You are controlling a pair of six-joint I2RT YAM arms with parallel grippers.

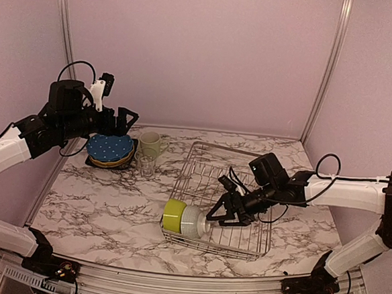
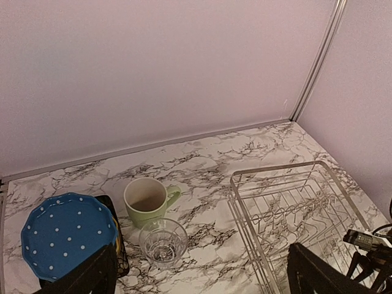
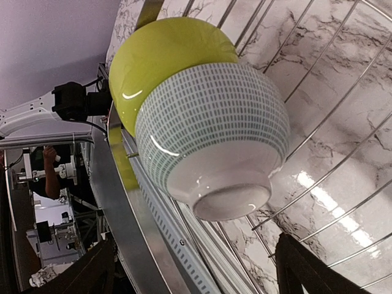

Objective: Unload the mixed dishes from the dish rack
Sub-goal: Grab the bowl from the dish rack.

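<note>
The silver wire dish rack (image 1: pixel 247 191) sits right of centre. At its near left corner the lime-green bowl (image 1: pixel 174 215) and the white ribbed bowl (image 1: pixel 192 222) lie nested on their sides. My right gripper (image 1: pixel 216 217) is open just right of the white bowl's foot (image 3: pixel 233 199), jaws either side, not touching. The blue dotted plate (image 1: pixel 110 145) tops a stack at far left, beside the pale green mug (image 1: pixel 150 144) and the small clear glass (image 1: pixel 146 164). My left gripper (image 1: pixel 127 121) is open and empty above them; its fingertips (image 2: pixel 92 275) hang high over the table.
Pink walls with metal corner posts (image 1: pixel 326 68) close in the marble table (image 1: pixel 98 201). The rack's upright tines (image 2: pixel 294 214) fill its far half. A metal front rail (image 3: pixel 122 202) runs along the table's near edge.
</note>
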